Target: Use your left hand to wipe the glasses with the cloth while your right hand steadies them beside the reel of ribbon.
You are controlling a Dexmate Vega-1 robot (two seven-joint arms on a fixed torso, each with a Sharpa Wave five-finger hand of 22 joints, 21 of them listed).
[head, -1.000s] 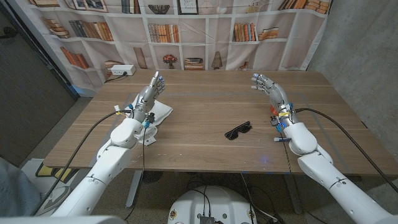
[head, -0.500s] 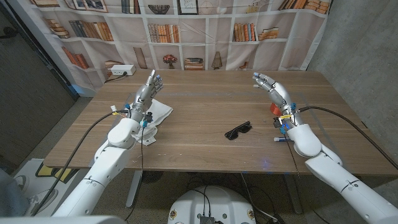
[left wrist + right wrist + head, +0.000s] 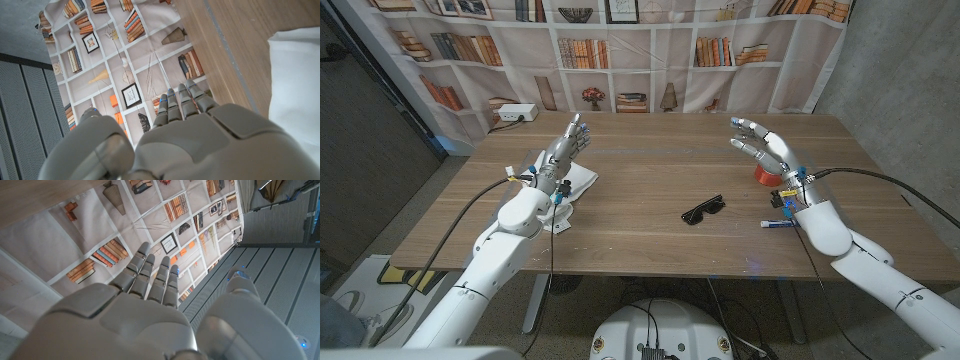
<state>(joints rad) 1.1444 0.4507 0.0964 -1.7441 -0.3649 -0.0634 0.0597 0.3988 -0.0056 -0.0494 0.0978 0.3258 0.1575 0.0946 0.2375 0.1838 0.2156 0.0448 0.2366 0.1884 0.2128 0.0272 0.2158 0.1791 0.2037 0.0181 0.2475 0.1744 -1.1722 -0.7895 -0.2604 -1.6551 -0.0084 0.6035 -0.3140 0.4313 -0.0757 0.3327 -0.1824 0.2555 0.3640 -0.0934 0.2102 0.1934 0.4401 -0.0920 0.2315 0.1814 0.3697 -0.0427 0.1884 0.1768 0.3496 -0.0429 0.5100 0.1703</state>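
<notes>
Black glasses [image 3: 703,210] lie folded on the wooden table [image 3: 650,170] near its middle front. A white cloth [image 3: 575,183] is spread at the left, partly under my left hand [image 3: 563,148], which is raised above it, open, fingers straight. The cloth [image 3: 297,85] also shows beside the left hand [image 3: 200,135] in the left wrist view. My right hand [image 3: 762,143] hovers open at the right, well apart from the glasses. A red reel of ribbon [image 3: 764,175] sits just behind the right wrist, partly hidden. The right hand [image 3: 130,310] holds nothing in the right wrist view.
A printed bookshelf backdrop [image 3: 620,50] hangs behind the table. A white power strip [image 3: 515,114] lies at the far left corner. A small white piece [image 3: 558,222] lies by my left forearm. Cables trail from both wrists.
My right hand has shifted slightly right and toward me, uncovering more of the red reel. The left hand has stayed above the cloth. The glasses have not moved.
</notes>
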